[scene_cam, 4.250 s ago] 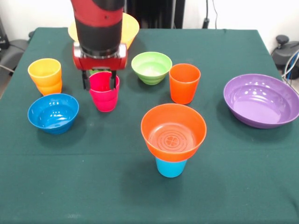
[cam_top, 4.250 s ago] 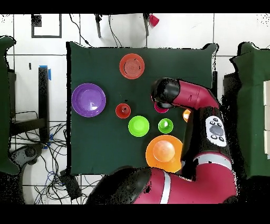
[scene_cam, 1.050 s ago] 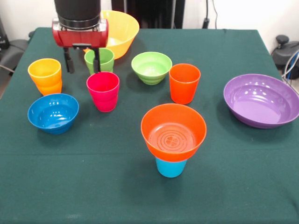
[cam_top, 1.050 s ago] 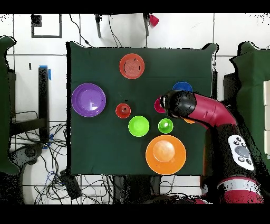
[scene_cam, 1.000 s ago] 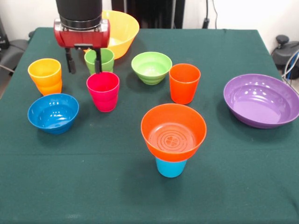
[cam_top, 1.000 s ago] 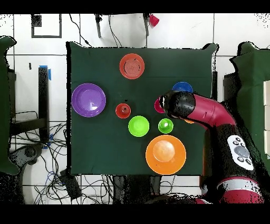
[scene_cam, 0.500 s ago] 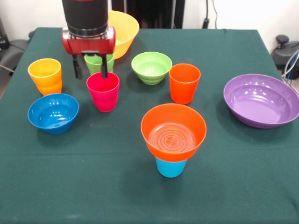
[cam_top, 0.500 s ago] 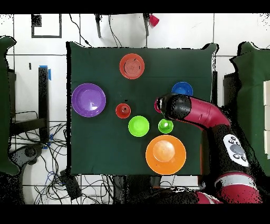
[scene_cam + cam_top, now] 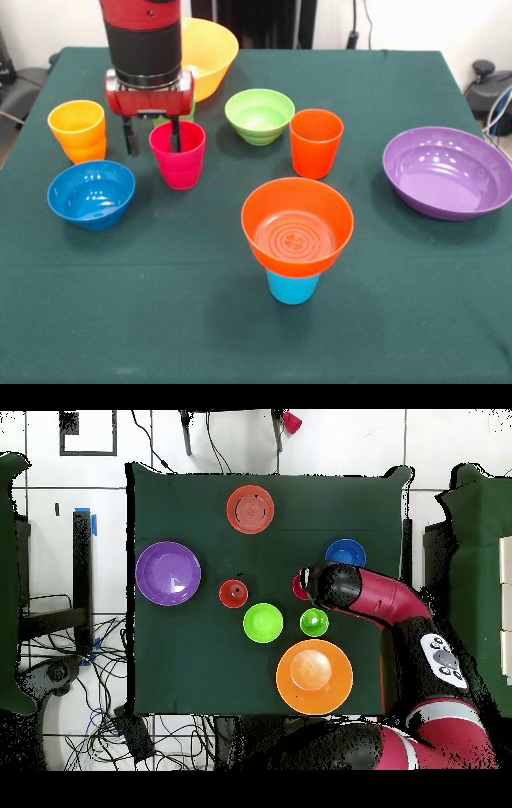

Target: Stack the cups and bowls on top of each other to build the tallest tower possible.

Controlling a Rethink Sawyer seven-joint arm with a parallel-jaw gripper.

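Observation:
In the front view my gripper point(image 9: 154, 148) is open and low over the left rim of the magenta cup point(image 9: 179, 160). One finger point(image 9: 175, 134) sits inside the cup and the other hangs outside its left wall. The tower, an orange bowl point(image 9: 297, 226) on a light blue cup point(image 9: 292, 288), stands in front. A yellow-orange cup point(image 9: 78, 130), a blue bowl point(image 9: 90, 192), a light green bowl point(image 9: 258, 114), an orange cup point(image 9: 316, 142), a purple bowl point(image 9: 446, 170) and a yellow bowl point(image 9: 206, 46) stand around. Overhead, the arm point(image 9: 345, 589) covers most of the magenta cup point(image 9: 298, 584).
The green cup point(image 9: 314, 622) shows in the overhead view; in the front view it is almost hidden behind the gripper's body. The dark green tablecloth point(image 9: 160, 320) covers the table. Cables and floor tiles surround the table overhead.
The gripper has moved only a little and is at the magenta cup's left rim. No cup or bowl has moved.

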